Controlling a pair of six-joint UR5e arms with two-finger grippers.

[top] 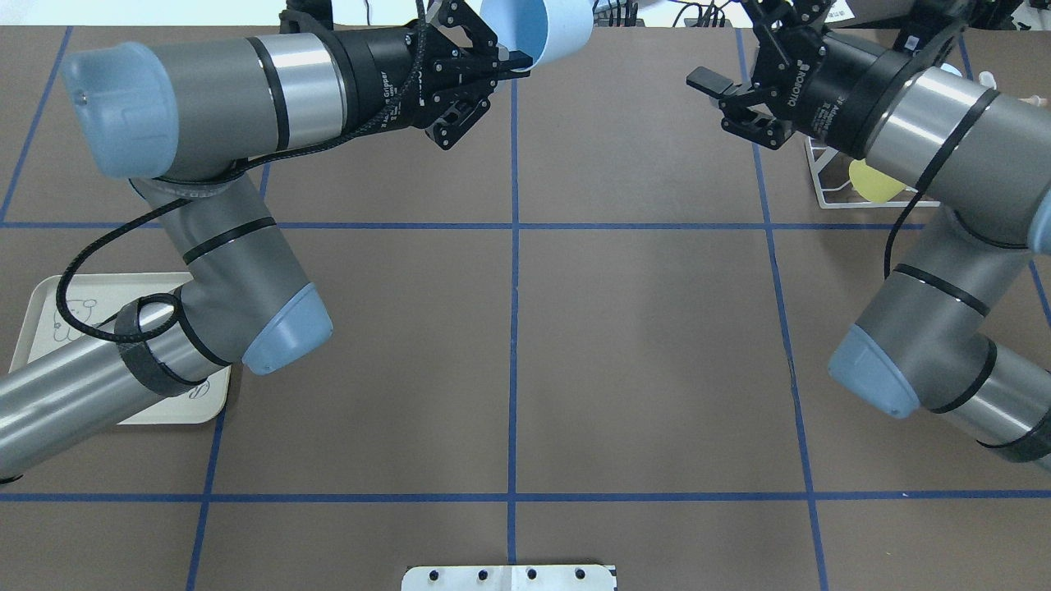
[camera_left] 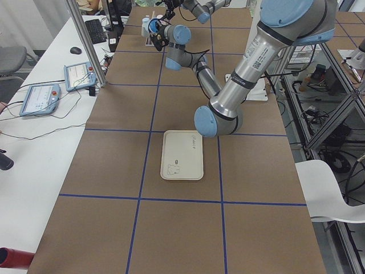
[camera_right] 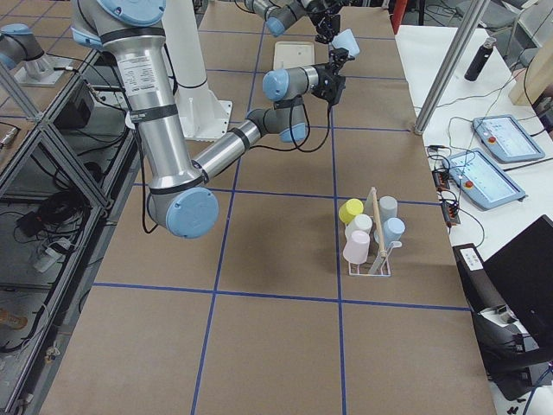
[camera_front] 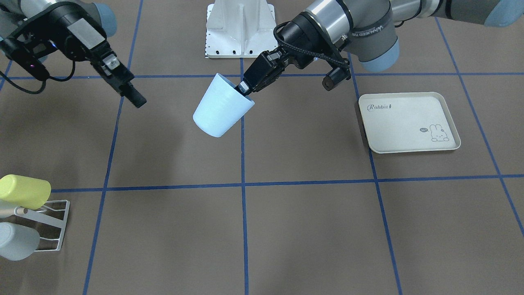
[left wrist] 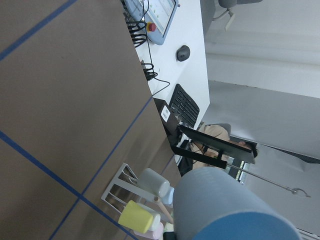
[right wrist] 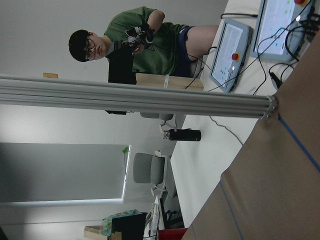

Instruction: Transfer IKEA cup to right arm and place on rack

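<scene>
My left gripper (camera_front: 244, 87) is shut on the rim of the light blue IKEA cup (camera_front: 221, 108) and holds it tilted in the air over the middle of the table. The cup also shows in the overhead view (top: 546, 29) and the left wrist view (left wrist: 225, 205). My right gripper (camera_front: 138, 100) hangs apart from the cup on its far side, empty, with its fingers wide open; it also shows in the overhead view (top: 708, 80). The white wire rack (camera_front: 53, 223) stands at the table's edge on my right and holds a yellow-green cup (camera_front: 24, 190) and a grey cup (camera_front: 18, 246).
A cream rabbit-print tray (camera_front: 409, 123) lies empty on my left side, partly under my left arm in the overhead view (top: 49, 304). The white robot base plate (camera_front: 239, 28) sits at the back centre. The rack holds several cups in the right side view (camera_right: 371, 259).
</scene>
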